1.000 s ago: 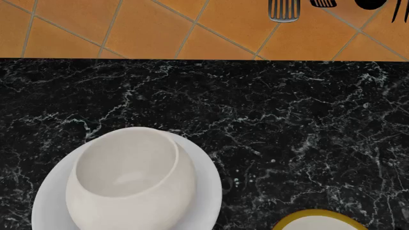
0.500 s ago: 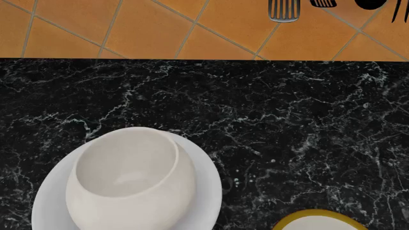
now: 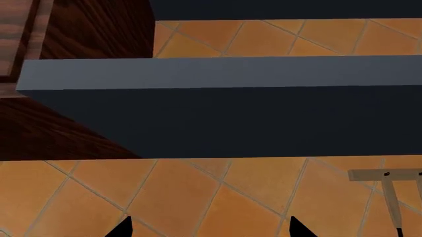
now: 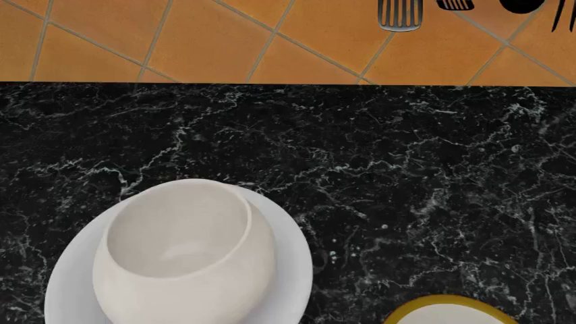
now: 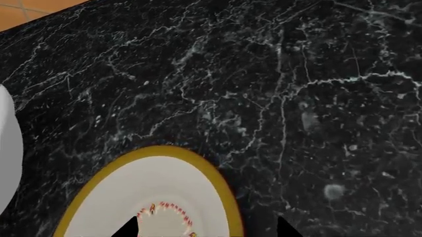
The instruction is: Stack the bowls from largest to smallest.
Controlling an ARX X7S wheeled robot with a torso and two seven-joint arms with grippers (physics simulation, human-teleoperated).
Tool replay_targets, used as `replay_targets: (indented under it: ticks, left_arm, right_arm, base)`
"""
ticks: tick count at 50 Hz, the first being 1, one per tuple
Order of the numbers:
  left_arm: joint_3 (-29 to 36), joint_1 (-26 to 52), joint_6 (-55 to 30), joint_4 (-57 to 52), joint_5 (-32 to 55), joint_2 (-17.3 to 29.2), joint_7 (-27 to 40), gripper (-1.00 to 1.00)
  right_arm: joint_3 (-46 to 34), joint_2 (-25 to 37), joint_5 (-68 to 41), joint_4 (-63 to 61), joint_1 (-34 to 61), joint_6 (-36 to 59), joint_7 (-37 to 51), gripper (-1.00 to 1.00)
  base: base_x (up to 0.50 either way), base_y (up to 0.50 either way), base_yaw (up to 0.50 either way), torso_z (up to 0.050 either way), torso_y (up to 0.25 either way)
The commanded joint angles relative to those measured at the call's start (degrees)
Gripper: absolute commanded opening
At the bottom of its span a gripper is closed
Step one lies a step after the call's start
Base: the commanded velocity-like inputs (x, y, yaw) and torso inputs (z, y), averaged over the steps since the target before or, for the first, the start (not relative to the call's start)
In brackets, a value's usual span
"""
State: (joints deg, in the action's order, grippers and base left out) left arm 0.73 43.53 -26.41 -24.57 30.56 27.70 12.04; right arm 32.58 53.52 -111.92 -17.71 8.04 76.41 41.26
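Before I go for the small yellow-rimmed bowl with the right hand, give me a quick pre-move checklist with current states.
1. Deep cream bowl seated inside wide white bowl: ok.
2. Small yellow-rimmed bowl upright on the black counter, apart from the stack: ok.
3. Right hand above the small bowl, its tips apart over the rim: ok.
4. Right hand empty: ok, nothing between the tips.
5. Left hand away from the bowls: ok, its camera shows tiled wall and a dark ledge.
6. Small bowl's full outline in the head view: not ok, cropped at the edge.
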Motion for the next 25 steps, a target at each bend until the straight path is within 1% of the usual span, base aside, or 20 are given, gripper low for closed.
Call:
replay_targets:
  ticks: [1, 12, 14, 16, 19, 23, 25]
  left_arm:
    - [-0.1, -0.4, 0.3, 0.2, 0.0, 0.2, 0.0, 1.0]
    - [-0.1, -0.7, 0.4, 0.1, 0.0, 0.4, 0.2, 1.0]
    - [-0.1, -0.7, 0.3, 0.0, 0.0, 0.4, 0.2, 1.0]
    - [-0.1, -0.8, 0.3, -0.1, 0.0, 0.5, 0.3, 1.0]
    - [-0.1, -0.7, 0.2, -0.1, 0.1, 0.5, 0.4, 1.0]
    - [-0.1, -0.8, 0.4, 0.0, 0.0, 0.6, 0.3, 1.0]
    - [0.0, -0.9, 0.5, 0.1, -0.1, 0.5, 0.3, 1.0]
  right_arm:
    - [-2.2, -1.3, 3.2, 0.8, 0.6, 0.3, -2.3, 1.0]
    - [-3.2, -3.5, 9.2, 1.5, 0.2, 0.6, -6.8, 1.0]
    - [-3.2, -4.3, 12.1, 1.8, -0.3, 0.7, -9.3, 1.0]
    - [-3.6, -4.6, 12.1, 1.8, -0.3, 0.5, -9.0, 1.0]
    - [-4.1, -5.5, 16.1, 2.3, -0.6, 0.1, -12.8, 1.0]
    - [-4.8, -6.1, 17.1, 2.4, -0.6, -0.3, -13.5, 1.0]
    - [-5.3, -6.4, 19.1, 2.7, -0.8, -0.8, -15.5, 1.0]
  base:
    - [0.0, 0.0, 0.0, 0.0, 0.0]
    - [0.0, 0.0, 0.0, 0.0, 0.0]
    - [0.0, 0.0, 0.0, 0.0, 0.0]
    - [0.0, 0.0, 0.0, 0.0, 0.0]
    - [0.0, 0.0, 0.0, 0.0, 0.0]
    - [0.0, 0.0, 0.0, 0.0, 0.0]
    - [0.0, 0.0, 0.0, 0.0, 0.0]
